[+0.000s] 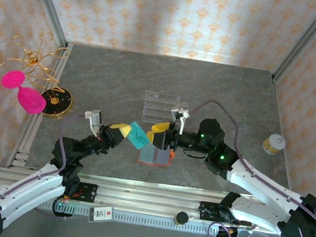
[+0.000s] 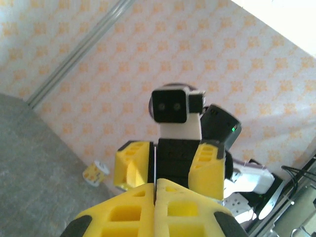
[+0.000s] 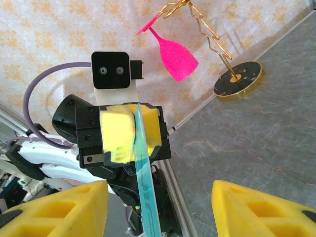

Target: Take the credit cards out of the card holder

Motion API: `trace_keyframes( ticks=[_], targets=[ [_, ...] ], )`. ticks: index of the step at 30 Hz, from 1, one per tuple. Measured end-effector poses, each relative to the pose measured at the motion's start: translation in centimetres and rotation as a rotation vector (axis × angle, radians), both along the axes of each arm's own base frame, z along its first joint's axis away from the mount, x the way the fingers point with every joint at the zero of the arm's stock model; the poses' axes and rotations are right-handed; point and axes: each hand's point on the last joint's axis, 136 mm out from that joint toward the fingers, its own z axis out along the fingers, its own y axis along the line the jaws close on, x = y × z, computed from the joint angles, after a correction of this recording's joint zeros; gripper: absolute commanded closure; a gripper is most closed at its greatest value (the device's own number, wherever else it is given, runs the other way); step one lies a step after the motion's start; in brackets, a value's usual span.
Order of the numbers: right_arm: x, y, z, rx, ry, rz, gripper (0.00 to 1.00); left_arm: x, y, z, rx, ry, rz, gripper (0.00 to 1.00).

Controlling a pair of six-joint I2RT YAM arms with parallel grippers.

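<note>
Clenched in the left gripper, yellow pads pressed on both faces: the teal-green credit card, up off the table, over the middle of its near half. Held by one short end. Long axis along the line between the two grippers, free end pointing right, at the right gripper. From above, printed face tilted up, dark lettering on it. From the right wrist, edge-on: a thin teal strip running from the closed pads toward the lens. From the left wrist, no more than a thin pale line above the shut fingertips.

Right gripper released, fingers spread wide on either side of the card's free end, gripping nothing.

Just below the right gripper, toward the near edge: the orange-red card holder, greyish inner panel facing up. Hard to tell whether flat on the table or tipped.

Further off: a clear acrylic rack behind the grippers, a pink glass and a gold wire stand at the left, a small jar at the right.
</note>
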Motion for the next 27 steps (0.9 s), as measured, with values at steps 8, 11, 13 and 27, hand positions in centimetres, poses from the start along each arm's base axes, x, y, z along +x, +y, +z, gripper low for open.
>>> trace_keyframes(
  ticks=[8, 11, 13, 27],
  targets=[
    [0.3, 1.4, -0.9, 0.019, 0.054, 0.04, 0.57, 0.5, 0.3, 0.4, -0.024, -0.009, 0.027, 1.0],
    [0.0, 1.8, -1.0, 0.023, 0.056, 0.064, 0.7, 0.8, 0.2, 0.2, -0.021, 0.002, 0.035, 1.0],
    [-0.1, 2.1, -1.1, 0.019, 0.061, 0.08, 0.74, 1.0, 0.3, 0.2, -0.022, 0.008, 0.044, 1.0],
    [5.2, 2.0, 0.8, -0.093, -0.107, 0.004, 1.0, 2.8, 0.3, -0.1, 0.001, 0.071, 0.095, 0.09]
  ],
)
